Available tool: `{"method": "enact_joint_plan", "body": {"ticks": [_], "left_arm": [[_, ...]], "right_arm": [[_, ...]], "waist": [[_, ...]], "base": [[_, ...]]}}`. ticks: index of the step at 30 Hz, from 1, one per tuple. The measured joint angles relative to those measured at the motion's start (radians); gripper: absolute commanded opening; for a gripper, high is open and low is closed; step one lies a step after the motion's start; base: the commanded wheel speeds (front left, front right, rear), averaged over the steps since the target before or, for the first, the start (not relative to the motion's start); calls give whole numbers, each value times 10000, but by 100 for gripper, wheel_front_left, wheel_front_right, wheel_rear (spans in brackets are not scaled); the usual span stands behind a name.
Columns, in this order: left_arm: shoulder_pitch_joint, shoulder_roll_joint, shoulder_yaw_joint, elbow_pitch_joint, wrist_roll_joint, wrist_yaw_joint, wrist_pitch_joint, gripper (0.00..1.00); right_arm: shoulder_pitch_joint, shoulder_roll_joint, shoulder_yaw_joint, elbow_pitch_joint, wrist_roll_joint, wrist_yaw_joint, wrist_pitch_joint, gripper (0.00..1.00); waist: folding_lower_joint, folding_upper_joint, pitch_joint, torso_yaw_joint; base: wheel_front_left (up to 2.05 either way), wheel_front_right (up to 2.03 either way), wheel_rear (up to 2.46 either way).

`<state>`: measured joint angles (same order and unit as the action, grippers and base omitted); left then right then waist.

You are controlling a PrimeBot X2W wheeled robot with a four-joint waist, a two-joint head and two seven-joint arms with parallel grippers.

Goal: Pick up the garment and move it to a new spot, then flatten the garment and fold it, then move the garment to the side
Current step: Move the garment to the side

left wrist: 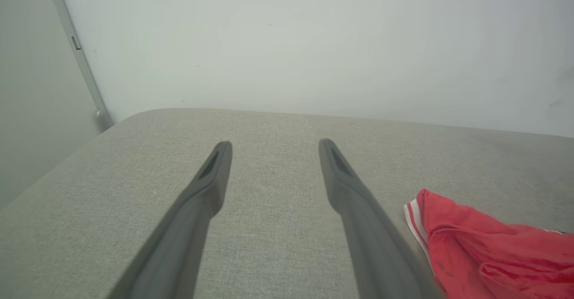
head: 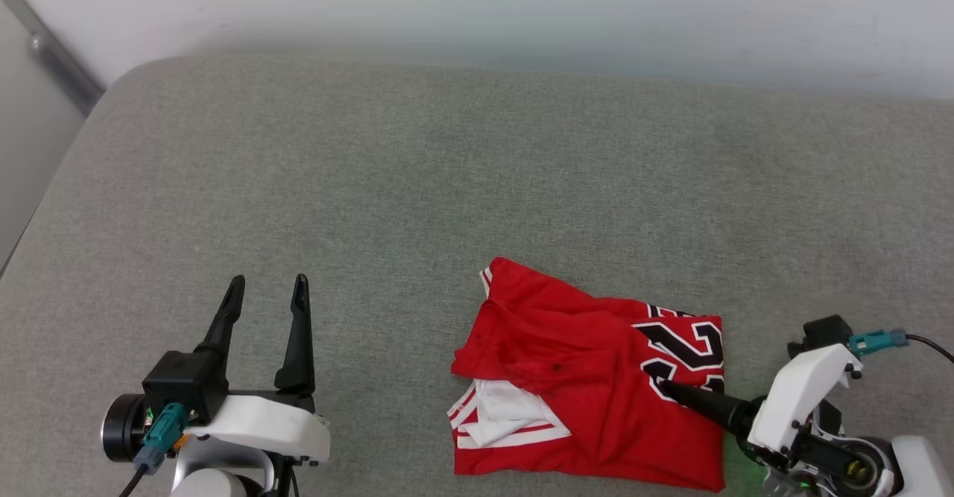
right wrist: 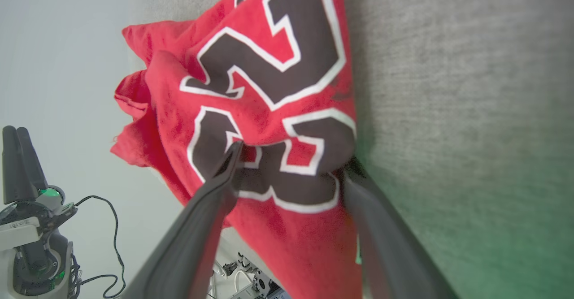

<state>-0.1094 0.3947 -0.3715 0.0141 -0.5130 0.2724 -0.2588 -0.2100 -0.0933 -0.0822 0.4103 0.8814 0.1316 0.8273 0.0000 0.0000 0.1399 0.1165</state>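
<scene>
The garment [head: 589,378], a red jersey with a black "23" outlined in white and a white striped sleeve showing, lies crumpled on the grey cushion near its front edge. My right gripper [head: 663,387] reaches in from the right. In the right wrist view its jaws stand open [right wrist: 293,155] astride the garment's [right wrist: 269,88] edge at the number, one finger on top and the other at the fabric's rim. My left gripper [head: 268,282] stands open over bare cushion, well left of the garment. Between its fingers [left wrist: 274,146] there is nothing, and the garment's red corner [left wrist: 489,249] lies to their right.
The grey upholstered surface [head: 447,184] stretches far back to a white wall [head: 522,5]. Its rounded left edge drops off beside a metal rail [head: 52,57]. A cable [head: 924,344] trails from the right wrist. My left gripper [right wrist: 18,155] also stands at the right wrist view's left edge.
</scene>
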Motion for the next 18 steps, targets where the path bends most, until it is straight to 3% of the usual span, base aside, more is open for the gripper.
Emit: {"method": "enact_joint_plan", "body": {"ticks": [1, 2, 3, 4, 11, 14, 18], "left_arm": [[-1, -4, 6, 36, 0, 0, 0, 100], [-2, -8, 13, 63, 10, -8, -2, 100], [-6, -17, 23, 82, 13, -10, -4, 100], [-13, -23, 25, 100, 13, -12, -8, 100], [79, -6, 82, 169, 71, 6, -12, 100], [195, 29, 98, 113, 71, 23, -12, 100], [309, 88, 109, -38, 71, 90, -6, 100]], "right_arm": [[-87, -2, 58, 174, 150, 2, -13, 100], [-165, -15, 169, 295, 282, 2, -46, 49], [-208, -42, 314, 357, 376, 2, -105, 17], [-235, -69, 476, 403, 476, 0, -198, 0], [-541, -911, 2194, -619, 418, -8, -1239, 0], [-881, -1593, 3141, -1361, -351, -10, -1860, 0], [-1655, -2681, 4335, -2092, -2201, -8, -2376, 0]], "waist": [[0, 0, 29, 44], [0, 0, 48, 80], [0, 0, 55, 107], [0, 0, 53, 122], [1, 0, -226, -125], [0, 0, -369, -427], [1, 0, -544, -1165]], "base": [[0, 0, 0], [0, 0, 0], [0, 0, 0], [0, 0, 0], [0, 0, 0], [0, 0, 0], [0, 0, 0]]}}
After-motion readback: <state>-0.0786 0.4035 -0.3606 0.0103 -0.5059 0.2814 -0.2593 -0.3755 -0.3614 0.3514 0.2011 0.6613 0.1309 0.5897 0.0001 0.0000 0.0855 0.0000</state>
